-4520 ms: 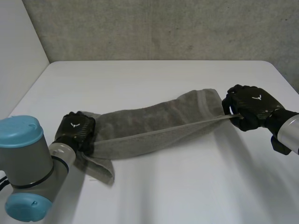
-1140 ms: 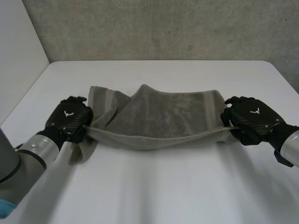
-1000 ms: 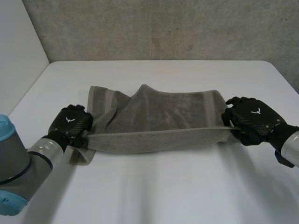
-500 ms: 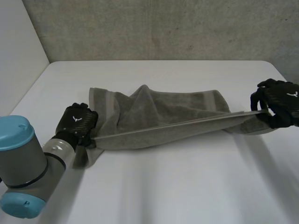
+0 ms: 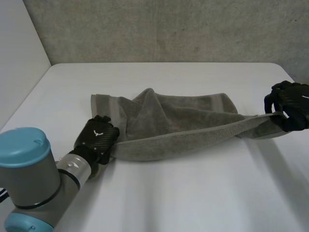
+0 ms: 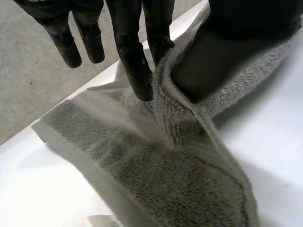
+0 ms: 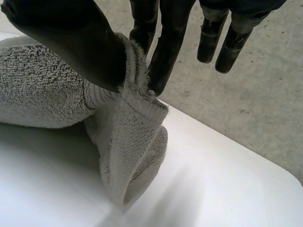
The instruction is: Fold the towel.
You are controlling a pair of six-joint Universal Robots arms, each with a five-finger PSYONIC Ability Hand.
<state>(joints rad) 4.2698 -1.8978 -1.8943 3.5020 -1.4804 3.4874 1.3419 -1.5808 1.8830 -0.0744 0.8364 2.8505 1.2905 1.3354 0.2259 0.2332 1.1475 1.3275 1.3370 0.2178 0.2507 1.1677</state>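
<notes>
A grey towel [image 5: 169, 121] lies stretched across the white table [image 5: 193, 193], rumpled at its far left part. My left hand [image 5: 96, 140] grips its near left corner, pinching the towel [image 6: 184, 123] between thumb and fingers [image 6: 135, 71]. At the table's right edge, my right hand [image 5: 291, 104] holds the near right corner lifted off the surface. In the right wrist view its thumb [image 7: 71, 42] presses the towel [image 7: 123, 127] against its fingers [image 7: 165, 47]. The near long edge sags slightly between both hands.
A grey wall [image 5: 169, 29] stands behind the table's far edge. My left arm's grey joint with its light-blue cap [image 5: 24, 150] fills the near left corner. The table's right edge lies just under my right hand.
My left hand has moved right and inward with its corner and closed tighter on it. My right hand has pulled its corner out to the right, but the near edge now sags slightly.
</notes>
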